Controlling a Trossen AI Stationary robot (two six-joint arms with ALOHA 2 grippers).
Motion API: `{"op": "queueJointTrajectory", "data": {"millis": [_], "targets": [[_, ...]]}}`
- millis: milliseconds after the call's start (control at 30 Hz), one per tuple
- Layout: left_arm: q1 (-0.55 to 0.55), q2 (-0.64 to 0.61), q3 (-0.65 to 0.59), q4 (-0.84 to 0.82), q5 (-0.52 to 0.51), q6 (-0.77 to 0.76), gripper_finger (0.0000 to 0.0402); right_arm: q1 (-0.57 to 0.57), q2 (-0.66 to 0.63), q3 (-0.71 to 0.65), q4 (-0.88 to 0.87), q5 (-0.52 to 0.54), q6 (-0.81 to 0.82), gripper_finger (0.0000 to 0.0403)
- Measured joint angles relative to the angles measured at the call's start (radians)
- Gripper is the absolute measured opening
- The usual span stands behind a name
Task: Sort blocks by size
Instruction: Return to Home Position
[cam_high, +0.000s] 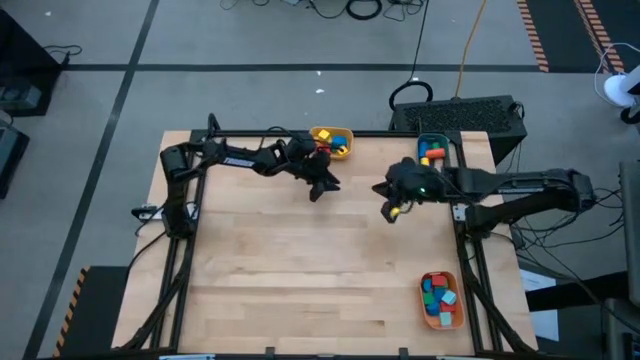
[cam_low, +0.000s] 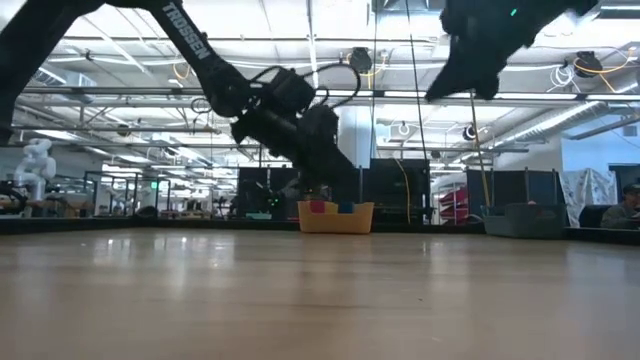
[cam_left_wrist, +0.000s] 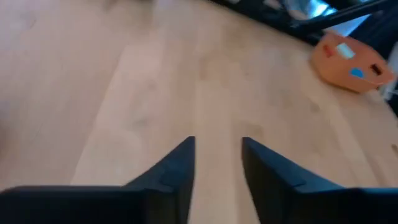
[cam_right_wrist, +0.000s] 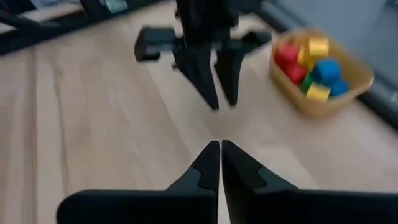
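Stretching across the middle of the high view, the wooden table (cam_high: 300, 290) is carrying three bins and lying under both arms. The left arm (cam_high: 240, 158) is reaching in from the upper left of the frame, and the right arm (cam_high: 520, 185) is coming in from the right edge.

The orange bin (cam_high: 441, 324) is sitting at the table's lower right corner, the teal bin (cam_high: 420, 148) at its upper right corner, and the yellow bin (cam_high: 320, 133) at the top edge near the frame's centre.

The blocks (cam_high: 438, 296) are all lying inside these bins, with red, yellow and blue ones showing in the yellow bin.

The left gripper (cam_high: 318, 190) is hanging above bare wood just below the yellow bin, its fingers standing narrowly apart with nothing between them. The right gripper (cam_high: 390, 212) is hovering lower left of the teal bin, its fingers pressing almost together and gripping nothing.
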Motion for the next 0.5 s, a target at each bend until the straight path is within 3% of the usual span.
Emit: {"op": "queueJointTrajectory", "data": {"millis": [100, 300, 500], "targets": [[-0.017, -0.041, -0.002, -0.005, 0.017, 0.02, 0.0088, 0.069, -0.034, -0.01, 0.078, 0.066, -0.058, 0.0], [-0.037, -0.171, -0.016, 0.014, 0.025, 0.049, 0.0011, 0.159, -0.072, -0.094, 0.454, -0.014, -0.228, 0.0], [-0.066, -0.345, -0.112, 0.025, -0.019, 0.056, 0.0011, 0.197, -0.071, -0.173, 0.608, -0.073, -0.35, 0.0]]}}
